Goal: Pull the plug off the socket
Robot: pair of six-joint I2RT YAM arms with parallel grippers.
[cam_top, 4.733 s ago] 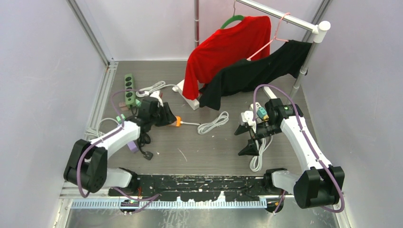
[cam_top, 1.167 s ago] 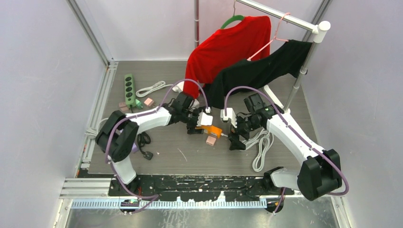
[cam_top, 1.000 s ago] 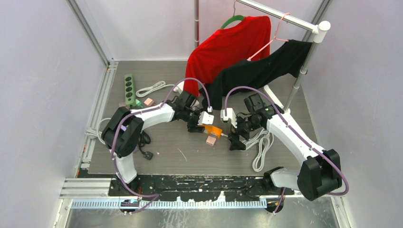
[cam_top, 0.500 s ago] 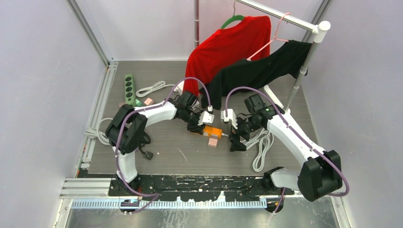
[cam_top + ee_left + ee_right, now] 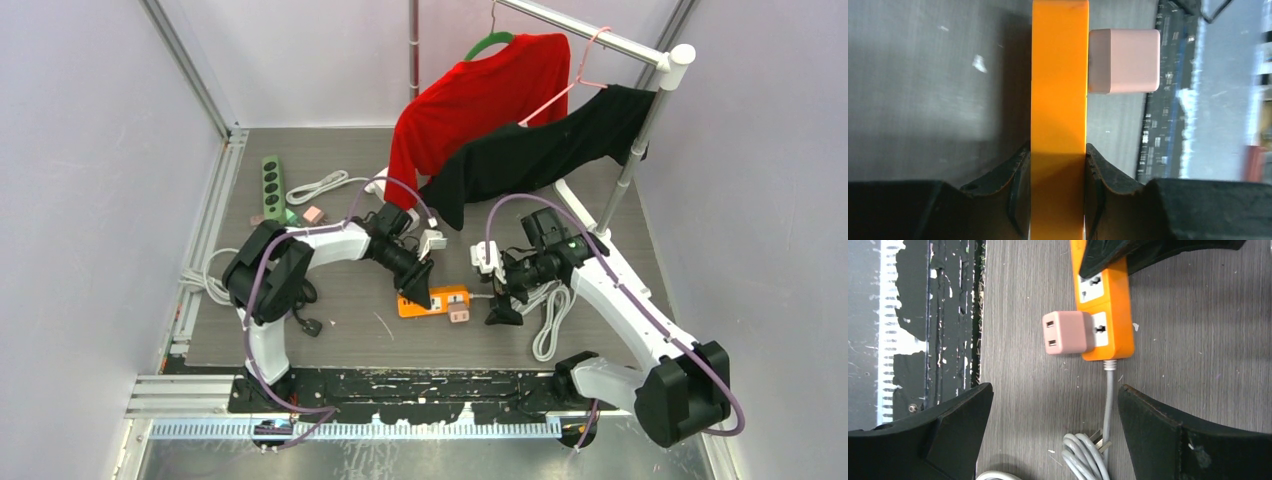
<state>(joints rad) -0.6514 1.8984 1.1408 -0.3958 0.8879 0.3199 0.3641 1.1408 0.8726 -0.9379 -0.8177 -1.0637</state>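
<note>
Pink plug [image 5: 1068,332] lies ahead of spread right tool [image 5: 1053,390]; left tool [image 5: 1057,155] pinches orange socket [image 5: 1058,75].

Overhead rear view, two close wrist views; orange strip [image 5: 440,298] in all.

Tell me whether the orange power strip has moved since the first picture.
Yes. The orange power strip, clamped by the left gripper, now lies farther right of the green power strip and nearer the black base rail.
</note>
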